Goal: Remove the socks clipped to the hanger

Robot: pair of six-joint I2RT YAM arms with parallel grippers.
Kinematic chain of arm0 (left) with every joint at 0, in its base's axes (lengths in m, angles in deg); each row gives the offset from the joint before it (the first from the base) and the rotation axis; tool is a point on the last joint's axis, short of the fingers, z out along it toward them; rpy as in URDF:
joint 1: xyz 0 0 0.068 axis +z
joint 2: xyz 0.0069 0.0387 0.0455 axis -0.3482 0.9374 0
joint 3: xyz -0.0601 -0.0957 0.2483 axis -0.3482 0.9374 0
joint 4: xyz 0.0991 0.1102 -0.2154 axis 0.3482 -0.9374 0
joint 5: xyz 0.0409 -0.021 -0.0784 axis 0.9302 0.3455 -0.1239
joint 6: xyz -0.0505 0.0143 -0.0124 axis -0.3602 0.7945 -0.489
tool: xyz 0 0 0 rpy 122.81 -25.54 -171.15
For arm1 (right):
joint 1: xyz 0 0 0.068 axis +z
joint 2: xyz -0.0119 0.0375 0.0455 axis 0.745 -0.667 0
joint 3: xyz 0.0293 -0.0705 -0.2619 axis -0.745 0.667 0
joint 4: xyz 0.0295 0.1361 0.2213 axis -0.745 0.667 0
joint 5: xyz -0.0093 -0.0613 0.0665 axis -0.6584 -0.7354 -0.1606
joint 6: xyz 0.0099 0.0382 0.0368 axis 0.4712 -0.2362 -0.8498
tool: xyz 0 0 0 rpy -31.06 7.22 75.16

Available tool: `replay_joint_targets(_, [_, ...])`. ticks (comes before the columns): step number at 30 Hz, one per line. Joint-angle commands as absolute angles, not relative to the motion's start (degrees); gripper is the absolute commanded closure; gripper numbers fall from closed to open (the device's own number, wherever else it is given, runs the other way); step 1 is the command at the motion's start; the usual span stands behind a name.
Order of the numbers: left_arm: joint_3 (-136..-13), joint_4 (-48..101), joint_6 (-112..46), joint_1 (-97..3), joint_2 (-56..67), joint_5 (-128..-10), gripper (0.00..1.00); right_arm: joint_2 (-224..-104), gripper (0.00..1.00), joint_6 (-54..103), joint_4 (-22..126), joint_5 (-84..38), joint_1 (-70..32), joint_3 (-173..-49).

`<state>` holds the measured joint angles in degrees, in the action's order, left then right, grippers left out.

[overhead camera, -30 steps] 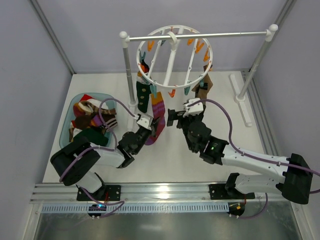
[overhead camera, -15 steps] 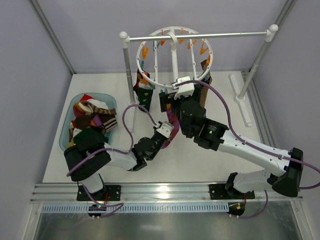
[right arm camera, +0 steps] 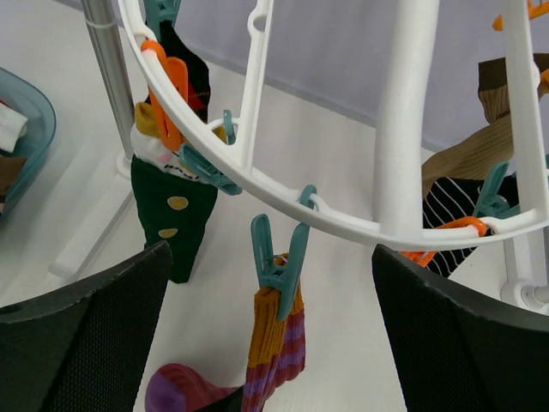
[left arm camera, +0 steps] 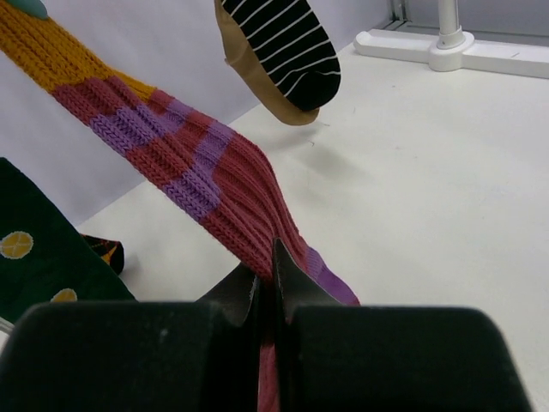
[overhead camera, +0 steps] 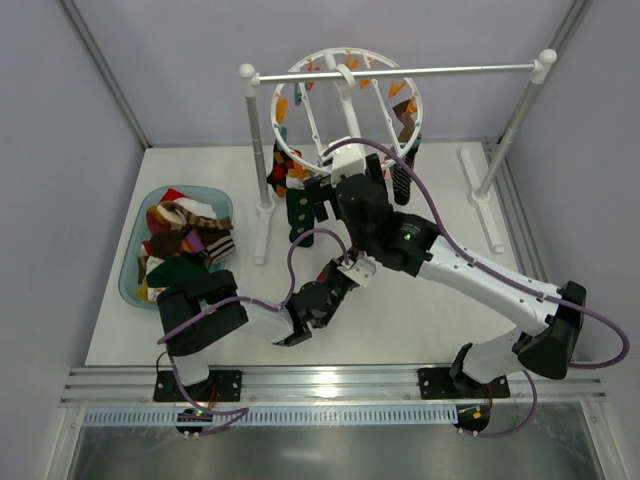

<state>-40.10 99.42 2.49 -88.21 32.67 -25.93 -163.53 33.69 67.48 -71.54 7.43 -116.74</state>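
Two-handed: clamps left pincer [left arm camera: 268, 257] shut on the maroon-purple sock [left arm camera: 197, 172], holding it taut, and aims right pincer [overhead camera: 320, 197], wide, at its teal clip [right arm camera: 276, 256], likely to release it.

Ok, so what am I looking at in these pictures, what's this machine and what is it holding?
Two robot arms sit at a white table. One picture looks down from above; the other two come from a camera on each wrist. A round white hanger hangs on a rack, socks clipped around its rim. The left gripper is shut on a maroon, purple and orange sock, which a teal clip holds at its top. The right gripper is open near that clip. A blue bin holds loose socks.
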Motion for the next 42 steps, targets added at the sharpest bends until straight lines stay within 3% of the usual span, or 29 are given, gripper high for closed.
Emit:
replay_joint_targets(1, [-41.2,111.1,5.3,-89.2,33.0,-25.5,1.00,-163.9,0.02,32.6,71.6,-70.1,7.3,-119.3])
replay_joint_targets(10, [-40.5,111.7,5.7,-89.5,32.2,-25.6,1.00,-168.2,0.02,32.0,71.9,-73.5,7.3,-120.5])
replay_joint_targets(16, [-39.5,112.0,5.6,-89.7,31.1,-25.6,1.00,-172.4,0.13,31.6,72.2,-79.6,7.6,-122.9])
replay_joint_targets(32, [-39.5,111.9,6.1,-90.4,31.0,-25.1,1.00,-175.9,0.27,33.6,66.8,-95.2,11.3,-122.6])
replay_joint_targets(35, [-39.5,111.9,6.2,-90.5,31.2,-25.1,1.00,-175.7,0.42,34.3,65.7,-96.0,11.3,-122.1])
replay_joint_targets(40, [-39.4,112.2,6.3,-90.8,31.3,-25.1,1.00,-175.8,0.77,35.8,63.4,-97.4,11.3,-121.4])
replay_joint_targets(41, [-39.4,112.2,6.5,-90.9,31.4,-25.1,1.00,-175.9,0.96,35.9,63.2,-97.8,11.3,-121.4])
replay_joint_targets(42, [-39.5,112.3,6.6,-90.9,31.4,-25.0,1.00,-175.9,0.96,36.4,62.9,-98.2,11.3,-121.1])
